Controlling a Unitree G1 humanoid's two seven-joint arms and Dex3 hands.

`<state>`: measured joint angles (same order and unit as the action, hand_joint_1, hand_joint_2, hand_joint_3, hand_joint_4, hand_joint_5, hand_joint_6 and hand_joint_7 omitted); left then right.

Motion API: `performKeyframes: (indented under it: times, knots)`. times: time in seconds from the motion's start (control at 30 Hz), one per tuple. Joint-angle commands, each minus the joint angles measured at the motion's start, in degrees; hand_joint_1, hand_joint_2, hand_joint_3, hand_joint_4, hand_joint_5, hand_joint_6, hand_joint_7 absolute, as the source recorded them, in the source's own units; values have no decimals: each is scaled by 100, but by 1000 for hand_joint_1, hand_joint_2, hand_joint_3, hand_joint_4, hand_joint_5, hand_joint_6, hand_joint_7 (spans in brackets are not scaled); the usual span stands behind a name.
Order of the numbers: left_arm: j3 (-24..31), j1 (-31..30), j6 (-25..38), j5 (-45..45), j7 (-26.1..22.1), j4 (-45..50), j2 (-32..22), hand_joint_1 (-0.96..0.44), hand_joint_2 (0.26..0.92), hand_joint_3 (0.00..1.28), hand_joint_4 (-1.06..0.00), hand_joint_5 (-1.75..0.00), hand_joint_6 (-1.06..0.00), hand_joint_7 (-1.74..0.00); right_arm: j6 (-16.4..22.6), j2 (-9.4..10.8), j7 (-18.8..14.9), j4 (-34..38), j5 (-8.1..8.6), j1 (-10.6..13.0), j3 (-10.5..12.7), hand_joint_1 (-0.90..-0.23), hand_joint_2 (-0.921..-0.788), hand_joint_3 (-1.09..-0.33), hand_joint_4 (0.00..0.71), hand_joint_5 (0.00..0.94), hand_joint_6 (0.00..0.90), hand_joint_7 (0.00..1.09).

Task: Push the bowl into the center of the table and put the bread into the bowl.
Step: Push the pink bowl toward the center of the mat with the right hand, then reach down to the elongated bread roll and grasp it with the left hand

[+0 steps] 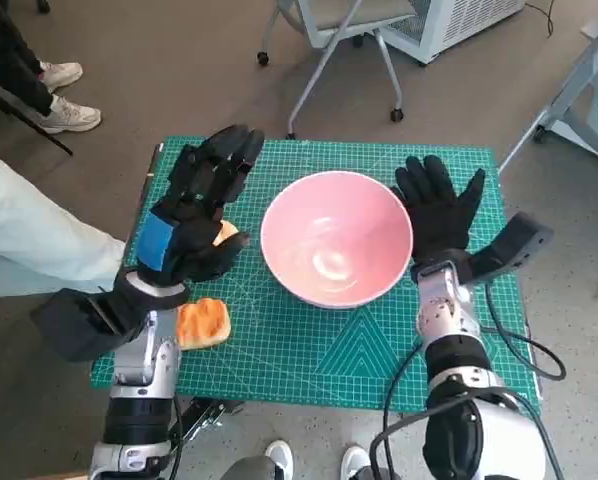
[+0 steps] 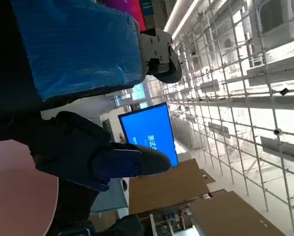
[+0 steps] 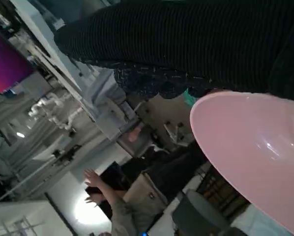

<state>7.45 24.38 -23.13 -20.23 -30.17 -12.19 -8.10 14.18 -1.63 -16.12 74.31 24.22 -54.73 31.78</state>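
My left hand (image 1: pixel 201 205), black with the blue tape on its back, hovers in the left-centre of the head view with its fingers spread wide and nothing in them. Under its thumb side an orange-brown piece of bread (image 1: pixel 225 232) peeks out, mostly covered; I can't tell whether I'm touching it. Lower left of that, beside my forearm, lies a second toasted orange bread slice (image 1: pixel 205 323) flat on the mat.

Right of my left hand, in the middle of the frame, sits the round pink plastic bowl (image 1: pixel 336 250), upright and holding nothing. My right hand (image 1: pixel 440 207) in its black knitted glove is just off the bowl's right rim, fingers fanned apart and holding nothing; the right wrist view shows the glove right against the pink wall (image 3: pixel 255 147).

Everything rests on the green gridded cutting mat (image 1: pixel 359 350) covering the small table. At the left edge, a person's pale trouser leg (image 1: pixel 29 240); upper left, white sneakers (image 1: pixel 64 95). Top centre, a wheeled chair base (image 1: pixel 329 50).
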Motion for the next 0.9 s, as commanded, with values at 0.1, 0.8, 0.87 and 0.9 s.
performKeyframes:
  times: [0.1,0.8,0.87,0.9]
  knots:
    - [-18,-11,-73,13,5,-1,32,-661,921,339,-172,-12,1,-596,90,-182,88,-27,-314,-41,-263,-570,-921,-837,144,6,208,226]
    - [-136,244,-80,164,108,-75,124,-655,921,353,-176,-10,1,-600,1830,-852,-881,-2168,-1086,576,-1484,-618,-921,-795,179,18,201,233]
    - [-144,260,-71,162,109,-65,138,-664,921,354,-176,-10,1,-602,1617,-839,-999,-2713,-926,768,-1530,-633,-921,-792,170,11,195,235]
    - [-146,266,-68,161,109,-61,144,-666,921,354,-177,-10,1,-602,1508,-838,-1035,-2961,-865,860,-1558,-636,-921,-792,168,10,192,235]
